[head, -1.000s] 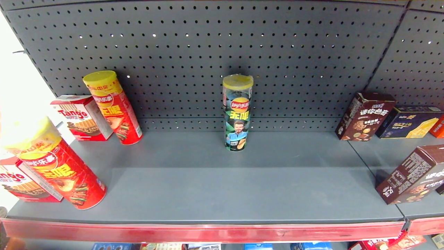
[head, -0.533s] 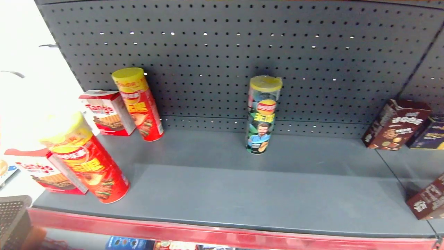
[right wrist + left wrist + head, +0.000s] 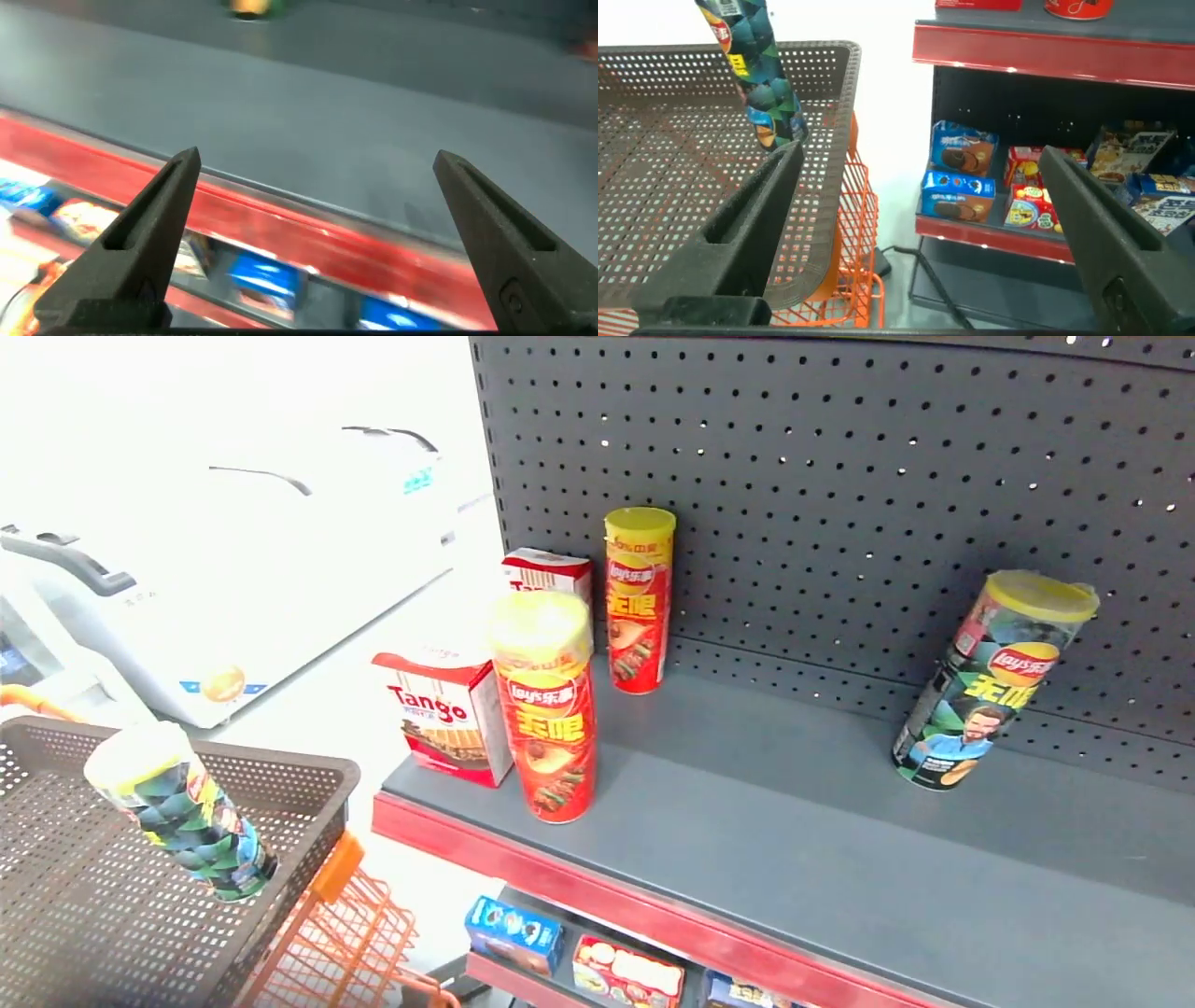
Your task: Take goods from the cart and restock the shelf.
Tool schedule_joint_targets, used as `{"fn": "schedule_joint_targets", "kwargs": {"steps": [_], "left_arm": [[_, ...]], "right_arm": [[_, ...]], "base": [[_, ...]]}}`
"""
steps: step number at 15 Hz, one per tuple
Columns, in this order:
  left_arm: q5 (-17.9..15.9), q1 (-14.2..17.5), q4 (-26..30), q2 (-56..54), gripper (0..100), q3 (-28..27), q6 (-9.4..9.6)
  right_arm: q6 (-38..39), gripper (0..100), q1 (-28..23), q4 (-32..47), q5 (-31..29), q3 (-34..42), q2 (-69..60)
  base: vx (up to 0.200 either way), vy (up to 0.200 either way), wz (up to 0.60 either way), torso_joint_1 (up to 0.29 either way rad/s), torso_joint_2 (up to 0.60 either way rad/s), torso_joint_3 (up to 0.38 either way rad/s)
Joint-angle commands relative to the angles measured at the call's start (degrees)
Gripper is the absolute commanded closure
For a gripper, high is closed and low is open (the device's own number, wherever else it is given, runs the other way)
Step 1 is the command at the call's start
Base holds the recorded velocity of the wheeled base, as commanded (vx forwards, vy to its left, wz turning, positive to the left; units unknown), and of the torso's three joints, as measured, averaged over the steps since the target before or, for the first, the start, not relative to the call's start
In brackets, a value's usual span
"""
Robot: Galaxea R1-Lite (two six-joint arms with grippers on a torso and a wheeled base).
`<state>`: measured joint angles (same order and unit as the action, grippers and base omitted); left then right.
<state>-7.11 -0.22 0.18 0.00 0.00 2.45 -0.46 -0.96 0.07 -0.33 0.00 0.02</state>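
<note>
A green chip can (image 3: 182,821) sits in the cart's grey basket (image 3: 280,761) at the lower left of the head view, and a matching can (image 3: 990,681) stands on the shelf (image 3: 747,840) at right. The left gripper (image 3: 920,159), beside the basket, has its fingers spread wide and empty. The right gripper (image 3: 318,161) is equally agape over the shelf's red front edge.

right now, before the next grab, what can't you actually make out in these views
1. Green can in the basket: left wrist view, its lid end is cut off by the picture's edge.
2. Rear wafer box: head view, lower part hidden behind the front red can.
3. Lower-shelf packs: head view, cut off by the bottom edge.
4. Yellowish thing on the shelf: right wrist view, cut off by the edge, too little shows to name it.
</note>
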Motion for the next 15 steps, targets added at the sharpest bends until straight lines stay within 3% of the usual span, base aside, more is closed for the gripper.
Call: {"fn": "schedule_joint_targets", "kwargs": {"steps": [1, 12, 15], "left_arm": [[-0.01, 0.04, -0.01, 0.0, 0, 0.0, 0.01], [-0.19, 0.04, 0.17, 0.0, 0, -0.09, 0.36], [2.1, 0.22, 0.52, 0.7, 0, -2.02, 0.45]], "right_arm": [[0.02, 0, 0.08, 0.01, -0.02, 0.0, 0.06], [0.02, 0, 0.08, 0.01, -0.02, 0.0, 0.06], [0.02, 0, 0.08, 0.01, -0.02, 0.0, 0.06]], "base": [[0.0, 0.0, 0.0, 0.0, 0.0, 0.0], [0.0, 0.0, 0.0, 0.0, 0.0, 0.0], [0.0, 0.0, 0.0, 0.0, 0.0, 0.0]]}}
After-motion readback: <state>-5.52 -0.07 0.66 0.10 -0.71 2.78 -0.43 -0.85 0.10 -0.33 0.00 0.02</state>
